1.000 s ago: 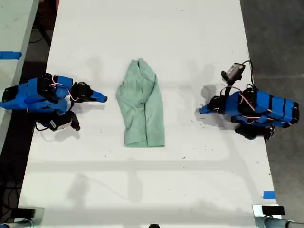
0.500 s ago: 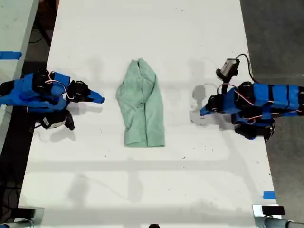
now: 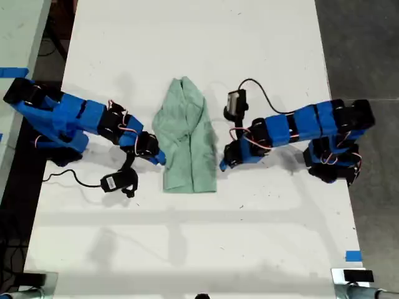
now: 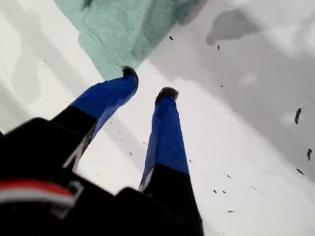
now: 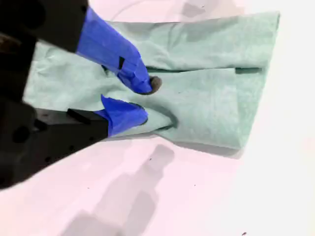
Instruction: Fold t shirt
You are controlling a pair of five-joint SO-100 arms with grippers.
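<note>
The pale mint-green t shirt (image 3: 187, 137) lies bunched lengthwise at the middle of the white table (image 3: 187, 249). My first gripper (image 3: 222, 165) comes from the exterior view's right and stands open at the cloth's edge. In the first wrist view, one of my first gripper's (image 4: 148, 82) fingertips (image 4: 130, 72) hovers near a corner of the t shirt (image 4: 123, 29). My second gripper (image 3: 161, 159) comes from the exterior view's left. It is open over the opposite edge of the t shirt (image 5: 206, 83), and in the second wrist view my second gripper (image 5: 143, 101) straddles a wrinkle there.
A small black camera (image 3: 115, 182) on a cable lies beside the second arm, and another camera (image 3: 235, 103) sits above the first arm. Blue tape (image 3: 353, 255) marks the table's edge at the exterior view's lower right. Dark floor borders the table on both sides.
Both arms have stretched inward from their resting poses at the table's sides, bringing both grippers to the t shirt's edges. The t shirt has not visibly moved.
</note>
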